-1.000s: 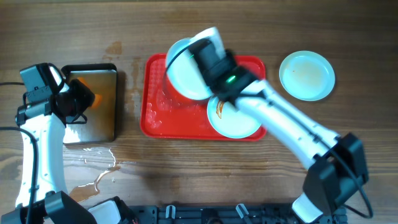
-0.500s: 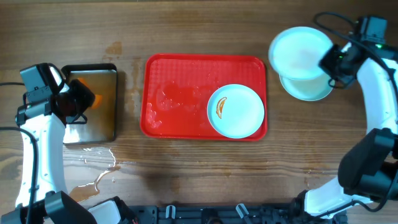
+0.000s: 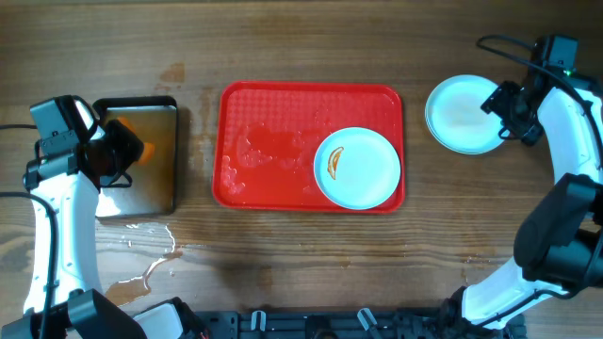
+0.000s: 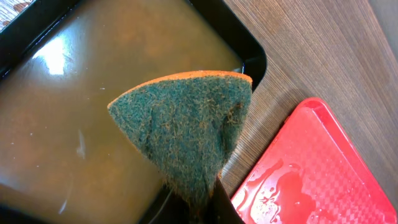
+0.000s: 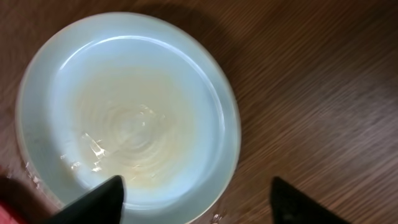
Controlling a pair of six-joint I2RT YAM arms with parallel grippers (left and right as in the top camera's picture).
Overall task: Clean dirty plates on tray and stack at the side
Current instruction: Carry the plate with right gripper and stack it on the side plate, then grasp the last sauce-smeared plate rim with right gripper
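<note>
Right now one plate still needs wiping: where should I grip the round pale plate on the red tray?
Probably its far rim, from above, one finger inside, one outside. The round pale plate lies flat in the red plastic tray, crowding its near right corner; that side faces bare tray, clear of the orange smear.

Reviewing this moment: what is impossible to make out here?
Side stack: overhead and right wrist show only its top; the plate count beneath is hidden.
Tray: left wrist, cut off by the frame edge.
Pan bottom: left wrist, murky water and sponge cover it.
</note>
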